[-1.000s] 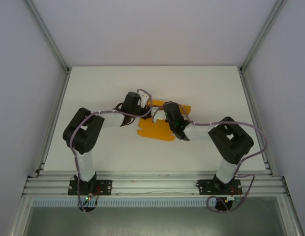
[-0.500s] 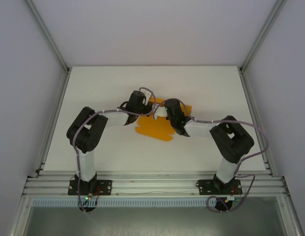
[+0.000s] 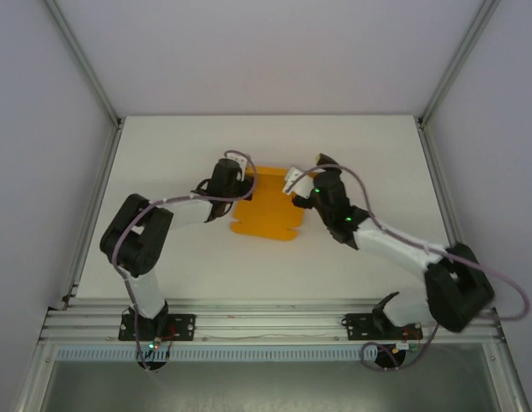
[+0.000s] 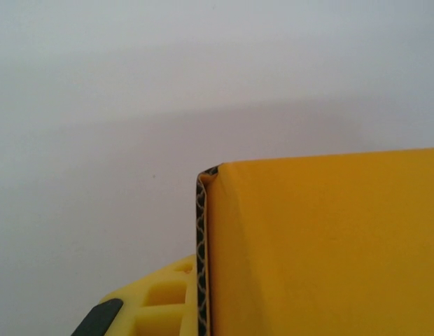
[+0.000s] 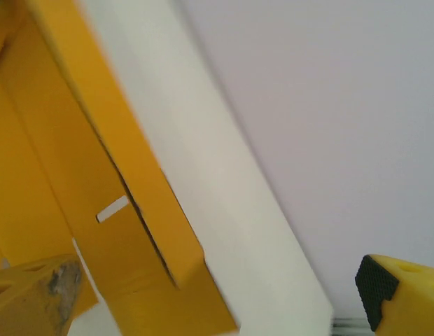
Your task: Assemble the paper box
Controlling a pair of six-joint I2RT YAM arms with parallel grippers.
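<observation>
The paper box (image 3: 266, 210), a partly folded sheet, is being steadied mid-bench (image 3: 163, 146). Its left edge is being pinched by the closed left claw (image 3: 245, 178), probably to anchor it, while the right claw (image 3: 296, 182) is being held wide open and empty just beside the right flap.

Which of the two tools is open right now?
The right tool: its jaws stand wide apart beside the paper box, whereas the left tool is shut on its left edge.

Table (image 3: 163, 154): white, flat, with pale walls on three sides.
On table: orange-yellow card box (image 3: 264, 219), mostly flat sheet, near the middle.
</observation>
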